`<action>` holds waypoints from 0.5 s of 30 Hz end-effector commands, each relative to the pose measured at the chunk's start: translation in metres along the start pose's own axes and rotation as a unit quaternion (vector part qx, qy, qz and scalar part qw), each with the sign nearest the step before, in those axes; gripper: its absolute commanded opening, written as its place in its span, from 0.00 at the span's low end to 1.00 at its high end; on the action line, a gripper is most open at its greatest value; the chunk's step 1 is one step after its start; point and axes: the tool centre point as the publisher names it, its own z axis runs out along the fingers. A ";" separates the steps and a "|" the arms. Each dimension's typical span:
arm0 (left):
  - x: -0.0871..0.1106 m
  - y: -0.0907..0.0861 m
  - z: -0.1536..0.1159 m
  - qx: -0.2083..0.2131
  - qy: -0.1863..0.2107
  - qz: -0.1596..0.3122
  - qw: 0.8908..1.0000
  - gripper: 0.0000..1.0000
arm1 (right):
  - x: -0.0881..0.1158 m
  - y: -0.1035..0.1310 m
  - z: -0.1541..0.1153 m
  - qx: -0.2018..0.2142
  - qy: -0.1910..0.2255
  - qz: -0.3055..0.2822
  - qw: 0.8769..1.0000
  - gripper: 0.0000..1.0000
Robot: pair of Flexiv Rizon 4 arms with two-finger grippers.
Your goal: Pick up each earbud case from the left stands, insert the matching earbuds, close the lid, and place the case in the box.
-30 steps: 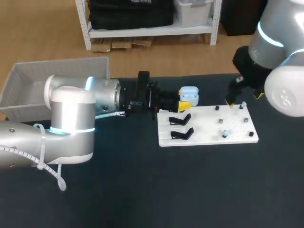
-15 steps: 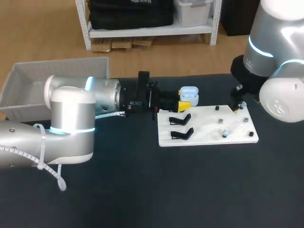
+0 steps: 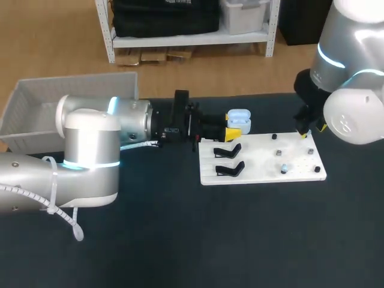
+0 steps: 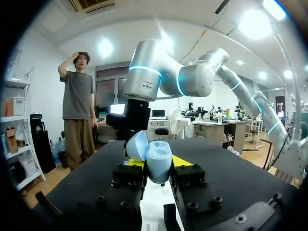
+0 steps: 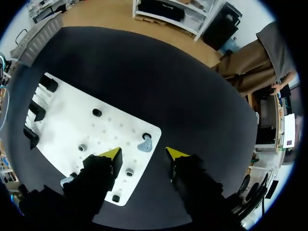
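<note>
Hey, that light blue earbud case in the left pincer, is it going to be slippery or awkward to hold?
Probably slippery: the earbud case looks smooth, rounded and glossy where it sits in the left pincer. It is likely stiff, since it looks like a hard shell. Its lid stands open and may swing if bumped.

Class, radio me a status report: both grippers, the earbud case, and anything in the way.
Left gripper shut on earbud case, lid open. Right gripper open, an earbud just ahead on the white board. Nothing seen blocking.
</note>
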 end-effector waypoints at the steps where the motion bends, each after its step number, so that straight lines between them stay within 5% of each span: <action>1: 0.001 -0.001 0.000 -0.002 -0.003 0.002 1.000 0.00 | -0.004 0.000 0.004 0.003 0.002 0.001 1.000 0.47; 15: 0.001 -0.001 0.000 -0.002 -0.003 0.002 1.000 0.00 | 0.000 -0.003 0.009 0.020 -0.002 0.011 1.000 0.38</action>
